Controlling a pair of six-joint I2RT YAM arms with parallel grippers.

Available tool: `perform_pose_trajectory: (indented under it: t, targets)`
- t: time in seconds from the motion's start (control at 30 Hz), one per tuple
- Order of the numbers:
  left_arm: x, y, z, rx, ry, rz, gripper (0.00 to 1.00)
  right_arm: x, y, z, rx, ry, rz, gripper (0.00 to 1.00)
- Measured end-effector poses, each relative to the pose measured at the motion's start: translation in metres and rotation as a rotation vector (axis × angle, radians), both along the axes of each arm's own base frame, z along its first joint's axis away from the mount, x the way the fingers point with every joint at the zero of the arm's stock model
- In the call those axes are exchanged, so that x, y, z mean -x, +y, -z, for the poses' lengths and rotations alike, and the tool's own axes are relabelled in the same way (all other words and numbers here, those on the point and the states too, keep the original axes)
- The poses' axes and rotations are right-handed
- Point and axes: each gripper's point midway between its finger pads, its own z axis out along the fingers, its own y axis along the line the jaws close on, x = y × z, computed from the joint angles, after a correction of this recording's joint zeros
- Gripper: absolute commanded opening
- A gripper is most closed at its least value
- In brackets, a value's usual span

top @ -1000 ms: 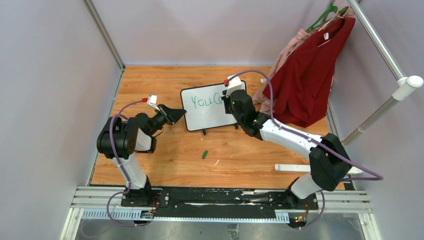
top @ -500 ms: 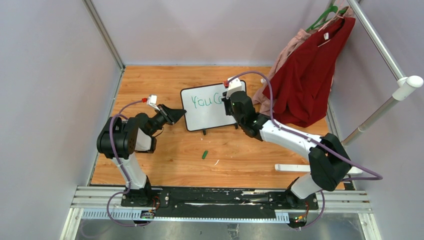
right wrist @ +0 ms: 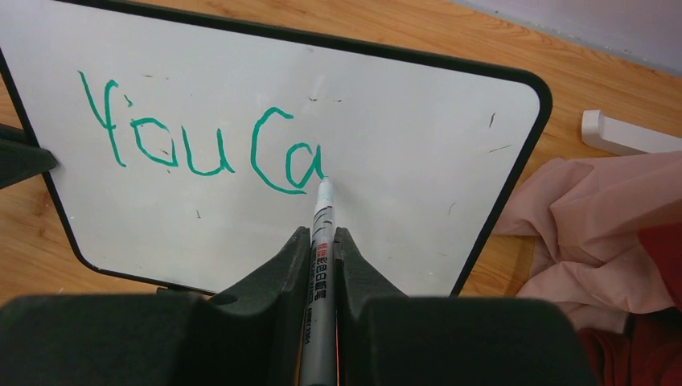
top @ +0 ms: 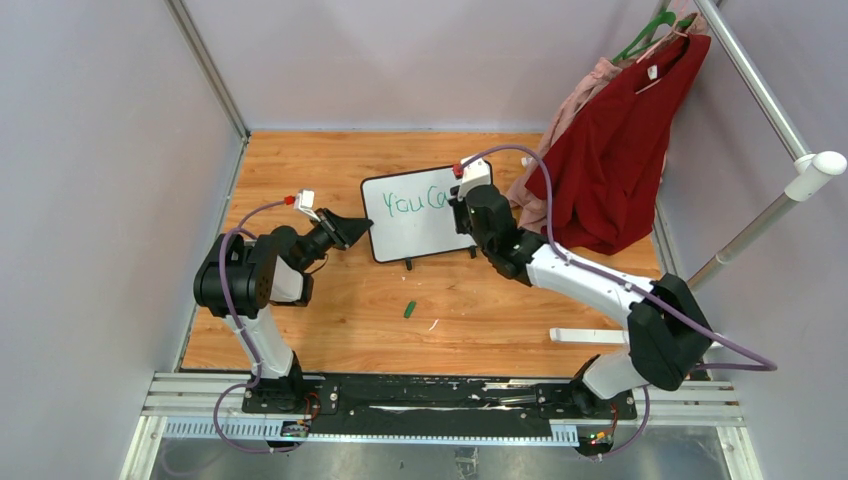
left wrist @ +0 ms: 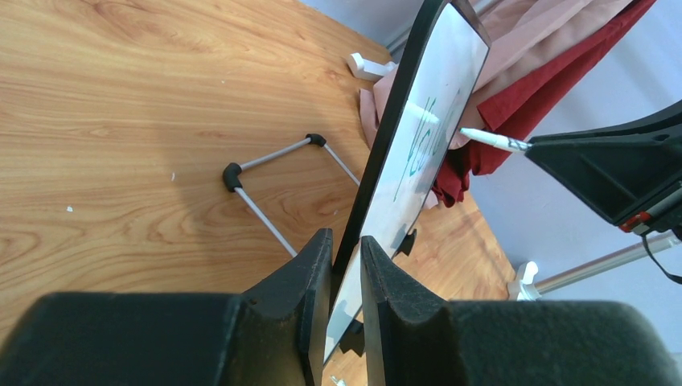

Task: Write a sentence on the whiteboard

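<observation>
One whiteboard [top: 415,232] is in play, standing tilted on the wooden table [top: 300,170], and you've got two grippers on the job. Your left gripper [left wrist: 346,241] has its jaws drawn nearly together, pinching the whiteboard's left edge with the black frame between the fingers. Your right gripper [right wrist: 322,235] is over the whiteboard's right half, jaws narrowed tight around one marker [right wrist: 322,207], whose barrel runs up between the fingers. The marker's tip is a little off the white surface just right of the last letter. There's one line of green lettering [right wrist: 201,145] on the whiteboard, reading "You Ca": five letters across its upper left and middle. The right part of the whiteboard carries only a few dark specks. One small green piece [top: 409,309] lies on the wood on the near side of the whiteboard, apart from it. Two garments hang to the right of the whiteboard: one red garment [top: 620,150] and one pink garment [top: 588,92], the pink cloth coming down just beside the whiteboard's right edge.
</observation>
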Motion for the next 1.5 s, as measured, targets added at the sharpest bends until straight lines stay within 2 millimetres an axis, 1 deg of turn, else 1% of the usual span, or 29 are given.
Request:
perform_pose_trajectory:
  t: [0.1, 0.23, 0.43, 0.7, 0.87, 1.0, 1.2, 1.5]
  targets:
    - [0.000, 0.000, 0.000, 0.000, 0.000, 0.000, 0.25, 0.002, -0.002, -0.012, -0.017, -0.018, 0.001, 0.00]
    - [0.000, 0.000, 0.000, 0.000, 0.000, 0.000, 0.25, 0.001, -0.002, -0.022, -0.032, -0.035, 0.002, 0.00]
    - [0.000, 0.000, 0.000, 0.000, 0.000, 0.000, 0.25, -0.004, -0.004, -0.025, -0.036, -0.039, 0.012, 0.00]
    - [0.000, 0.000, 0.000, 0.000, -0.001, 0.000, 0.25, -0.011, -0.005, -0.016, -0.020, -0.022, 0.024, 0.00]
    - [0.000, 0.000, 0.000, 0.000, -0.001, 0.000, 0.25, -0.012, -0.004, -0.009, -0.011, -0.010, 0.021, 0.00]
    - [0.000, 0.000, 0.000, 0.000, -0.001, 0.000, 0.25, -0.012, -0.004, -0.008, -0.010, -0.008, 0.021, 0.00]
    - [0.000, 0.000, 0.000, 0.000, -0.001, 0.000, 0.25, -0.012, -0.004, -0.006, -0.017, -0.002, 0.024, 0.00]
    - [0.000, 0.000, 0.000, 0.000, -0.001, 0.000, 0.24, -0.005, -0.009, 0.011, -0.011, 0.030, 0.028, 0.00]
